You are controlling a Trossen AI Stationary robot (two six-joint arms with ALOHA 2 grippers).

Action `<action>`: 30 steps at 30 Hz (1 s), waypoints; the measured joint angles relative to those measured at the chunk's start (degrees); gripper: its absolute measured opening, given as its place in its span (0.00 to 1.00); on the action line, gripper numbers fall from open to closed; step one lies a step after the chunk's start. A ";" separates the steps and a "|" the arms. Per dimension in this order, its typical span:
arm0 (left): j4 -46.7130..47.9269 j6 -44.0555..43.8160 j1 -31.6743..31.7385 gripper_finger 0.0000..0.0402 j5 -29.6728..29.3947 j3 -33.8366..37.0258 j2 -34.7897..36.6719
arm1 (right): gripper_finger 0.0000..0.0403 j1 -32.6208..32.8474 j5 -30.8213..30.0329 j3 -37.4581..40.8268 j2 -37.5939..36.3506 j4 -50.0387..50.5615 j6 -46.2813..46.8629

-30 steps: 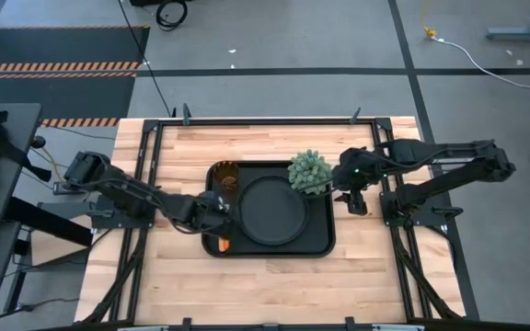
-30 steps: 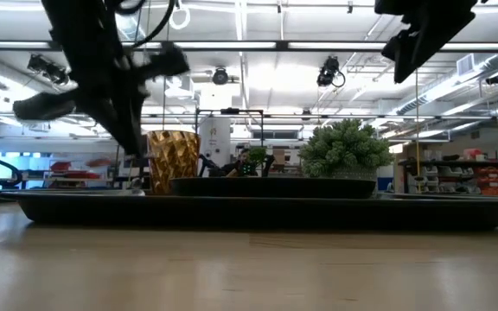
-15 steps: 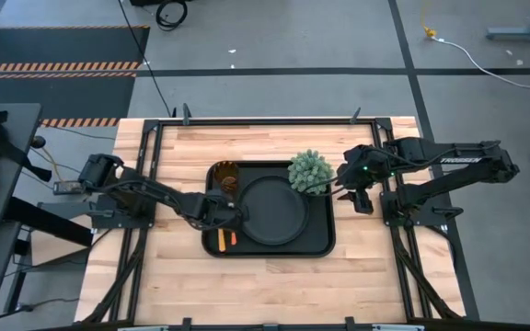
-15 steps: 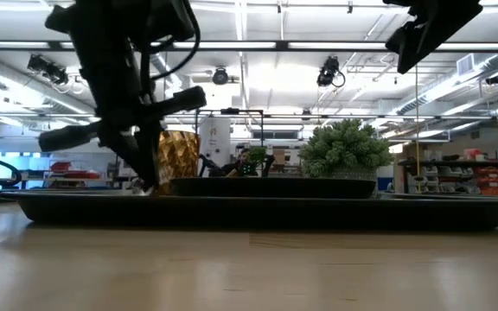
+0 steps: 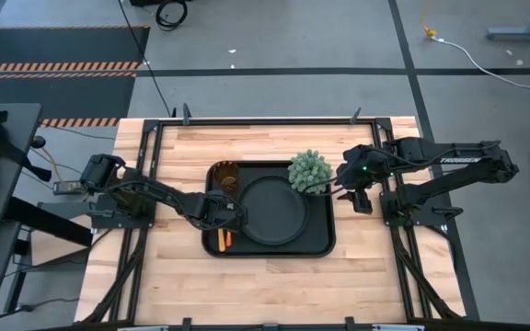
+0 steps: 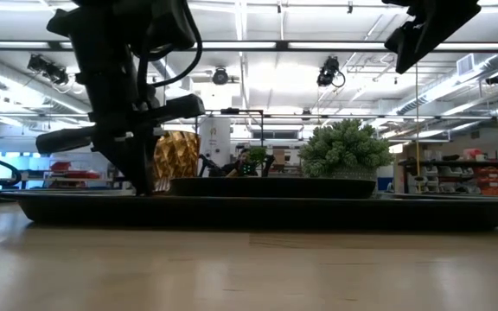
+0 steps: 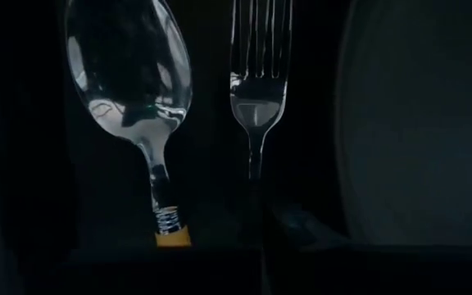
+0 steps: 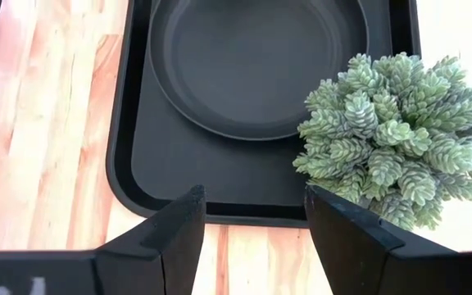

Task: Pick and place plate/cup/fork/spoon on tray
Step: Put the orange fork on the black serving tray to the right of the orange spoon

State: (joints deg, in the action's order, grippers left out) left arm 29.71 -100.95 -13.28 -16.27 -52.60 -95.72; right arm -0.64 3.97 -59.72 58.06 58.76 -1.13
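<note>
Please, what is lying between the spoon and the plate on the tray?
The fork lies between the spoon and the plate, all on the tray. The left wrist view shows this best.

The large black rectangular tray (image 5: 316,241) lies mid-worktop, holding the round black plate (image 5: 271,211) centrally, with the orange-handled spoon (image 7: 133,90) and the orange-handled fork (image 7: 257,90) side by side at its left.

Below my wrist, the spoon (image 7: 129,74) and fork (image 7: 257,82) gleam as polished metal beside the matte black plate (image 7: 420,123).
</note>
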 joint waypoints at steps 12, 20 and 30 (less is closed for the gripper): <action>1.93 -0.05 -0.02 0.01 0.48 0.00 0.04 | 0.54 -0.64 -1.33 0.00 0.02 -0.52 0.06; 3.01 -1.42 -0.44 0.01 2.20 0.00 0.04 | 0.54 -0.70 -1.36 0.00 0.02 -0.87 -0.41; 3.87 0.16 -0.46 0.01 2.77 0.00 0.04 | 0.54 -0.70 -1.36 0.00 0.02 -0.87 0.33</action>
State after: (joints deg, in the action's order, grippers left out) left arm 33.58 -100.79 -13.74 -13.50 -52.60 -95.68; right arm -1.34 2.61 -59.72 58.08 57.89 -0.79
